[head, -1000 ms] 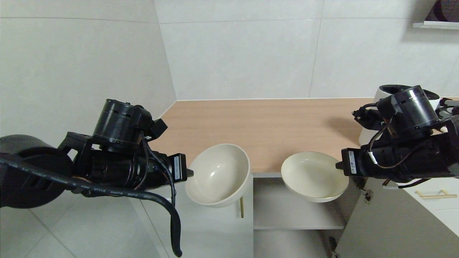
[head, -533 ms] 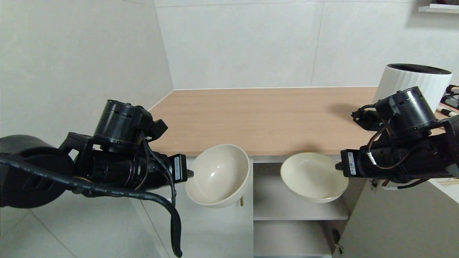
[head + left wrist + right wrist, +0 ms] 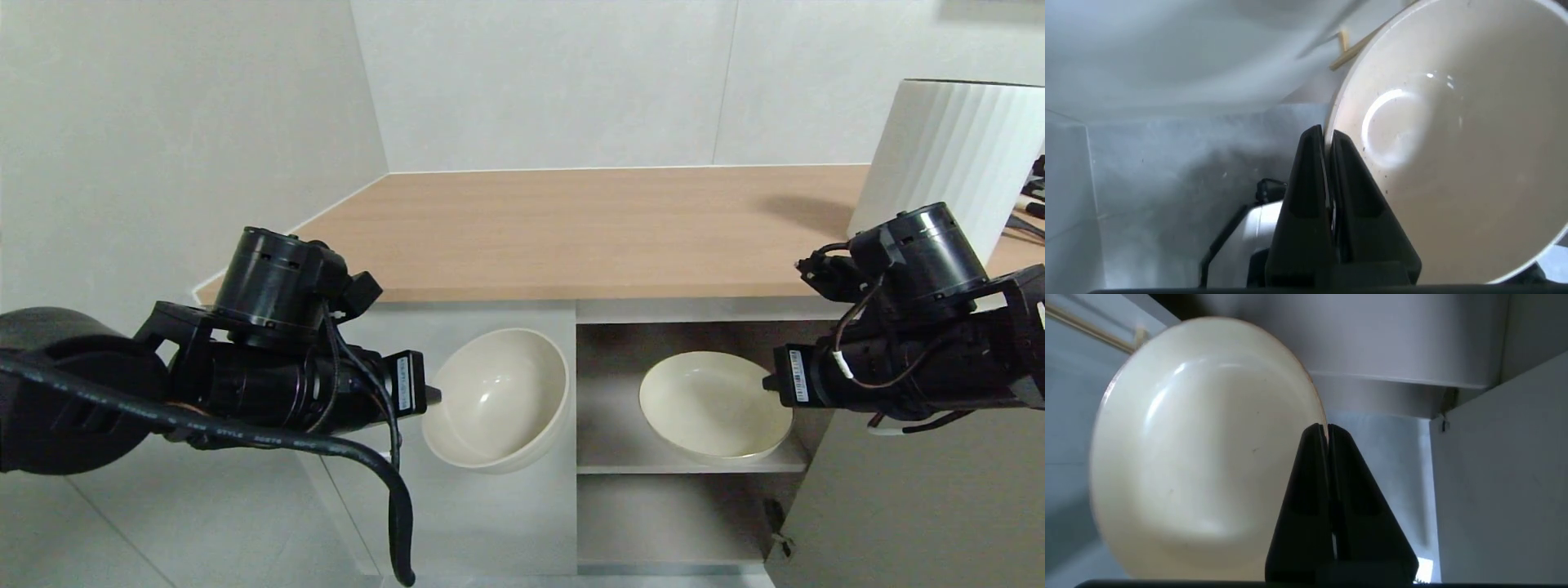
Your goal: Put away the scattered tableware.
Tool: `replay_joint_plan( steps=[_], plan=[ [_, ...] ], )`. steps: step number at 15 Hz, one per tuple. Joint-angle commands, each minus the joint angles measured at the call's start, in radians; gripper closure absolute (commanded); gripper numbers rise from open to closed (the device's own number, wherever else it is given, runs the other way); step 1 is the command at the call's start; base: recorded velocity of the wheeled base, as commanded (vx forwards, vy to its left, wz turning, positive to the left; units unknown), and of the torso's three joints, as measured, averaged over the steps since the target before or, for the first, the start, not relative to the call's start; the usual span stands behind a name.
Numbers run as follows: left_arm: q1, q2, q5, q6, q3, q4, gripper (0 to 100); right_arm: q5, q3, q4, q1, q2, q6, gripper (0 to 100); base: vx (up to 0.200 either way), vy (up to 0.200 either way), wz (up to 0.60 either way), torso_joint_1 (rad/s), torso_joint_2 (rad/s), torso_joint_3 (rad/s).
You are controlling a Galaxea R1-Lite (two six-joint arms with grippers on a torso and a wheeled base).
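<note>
Soft even light, a small glare spot inside the deep bowl (image 3: pixel 498 400)

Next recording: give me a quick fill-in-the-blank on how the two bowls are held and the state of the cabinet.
The left gripper pinches the deep bowl by its ____.
The right gripper is ____ on the shallow bowl.
The cabinet under the counter stands ____.
Missing words: rim; shut; open.

Both grippers are slanted downward, pointing toward each other. The left gripper (image 3: pixel 435 395) pinches the deep bowl's (image 3: pixel 500 400) rim, and the right gripper (image 3: pixel 768 380) the shallow bowl's (image 3: pixel 712 404).
</note>
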Motion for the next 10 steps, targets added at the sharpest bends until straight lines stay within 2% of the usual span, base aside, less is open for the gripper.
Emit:
replay_joint_plan(
  steps=[1,5,10],
  plan=[
    [0.000,0.000,0.000,0.000,0.000,0.000,100,0.001,0.000,-0.001,0.000,0.003,0.000,100,0.000,0.000,0.00,-0.139,0.45,0.310],
    [0.001,0.000,0.000,0.000,0.000,0.000,100,0.001,0.002,-0.001,0.002,0.003,0.000,100,0.000,0.000,0.00,-0.093,0.35,0.243],
    [0.000,-0.003,0.000,0.000,0.000,0.000,100,0.001,-0.001,-0.001,0.002,0.020,0.000,100,0.000,0.000,0.00,-0.008,0.03,0.017]
  ],
)
